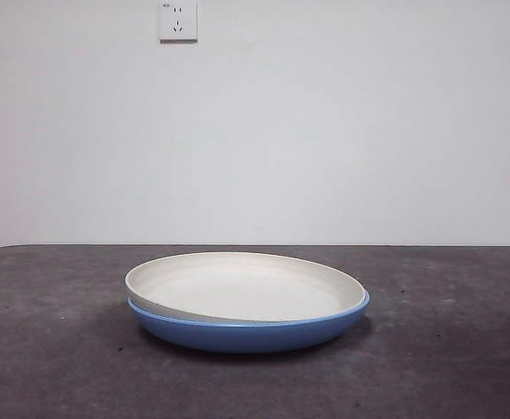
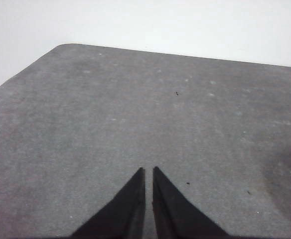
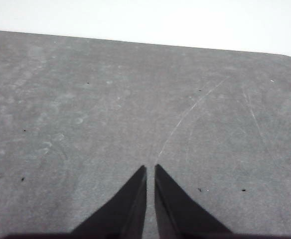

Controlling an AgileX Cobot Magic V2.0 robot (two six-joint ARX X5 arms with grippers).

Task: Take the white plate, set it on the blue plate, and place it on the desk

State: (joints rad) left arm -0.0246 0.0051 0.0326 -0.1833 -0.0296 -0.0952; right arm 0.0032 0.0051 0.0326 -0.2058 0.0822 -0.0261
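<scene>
The white plate (image 1: 237, 286) is sitting nested inside the blue plate (image 1: 248, 330), and the pair is resting on the desk (image 1: 54, 349) near its middle in the front view. The white plate is lying slightly askew: its rim is riding above the blue rim on one side and sinking almost level with it on the other.

Both arms are waiting away from the plates. The left tool (image 2: 148, 171) is hanging over bare desk with its jaws drawn narrow, almost touching, holding nothing. The right tool (image 3: 150, 168) is doing the same over another bare stretch.

With the stack apparently made, the risk is lying in that uneven seat. A nudge on the raised edge is likely to make the white plate rock or slide across the glossy blue surface. If either tool is coming back for the white plate, jaws this narrow are not going to pass over a rim, and pressing down on the high side could tip both plates.
</scene>
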